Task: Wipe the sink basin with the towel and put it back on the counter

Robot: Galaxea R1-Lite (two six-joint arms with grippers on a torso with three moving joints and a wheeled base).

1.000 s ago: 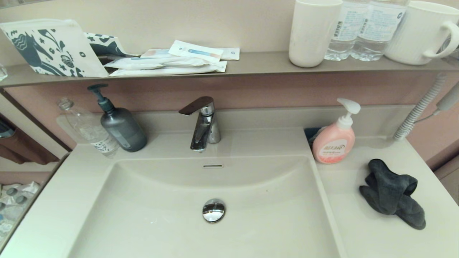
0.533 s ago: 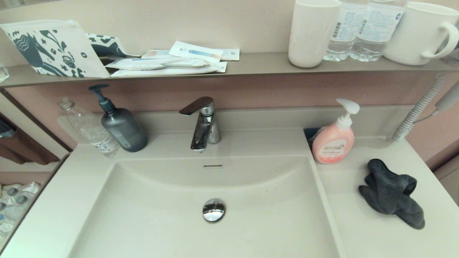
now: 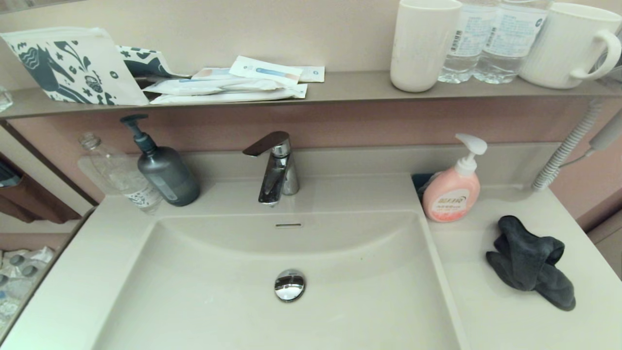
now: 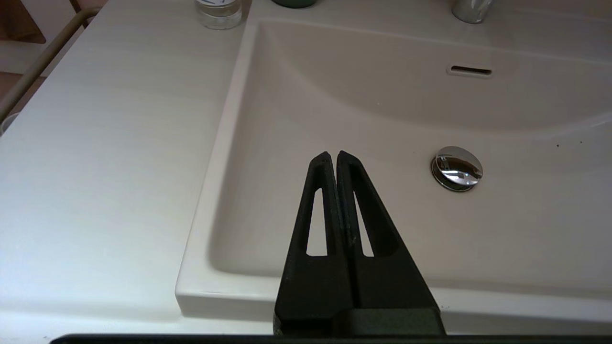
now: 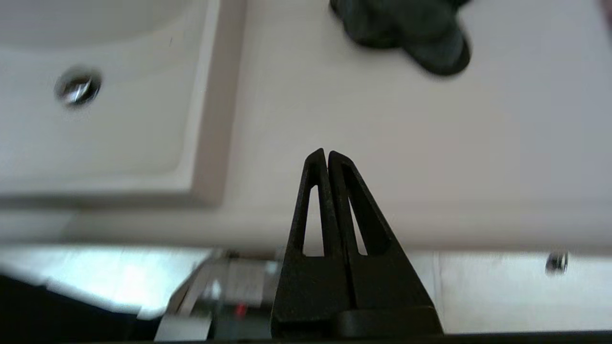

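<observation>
Here, 1 towel [image 3: 531,262] lies crumpled on the desk [image 3: 505,321], on the wing right of the sink basin [image 3: 204,291] and just in front of 1 pink soap pump [image 3: 453,190]. Behind the basin stands 1 chrome tap [image 3: 275,167]; inside it sit 1 drain plug [image 3: 289,285] and 1 overflow slot [image 3: 288,225]. Left of the tap are 1 dark pump bottle [image 3: 164,170] and 1 clear bottle [image 3: 121,176]. The wall shelf [image 3: 340,87] above the basin carries 2 white cups, 2 water bottles, several sachets and a patterned pouch. Bare desk lies between the towel and the basin rim, and the left wing in front of the bottles is bare too. Neither arm shows from the head. The left gripper [image 4: 332,155] hangs over the basin's near left corner, jaws pressed together, holding nothing. The right gripper [image 5: 322,154] is over the desk's front edge, well short of the towel, jaws likewise closed and empty; that view is smeared, and the towel is cut off at its border.
</observation>
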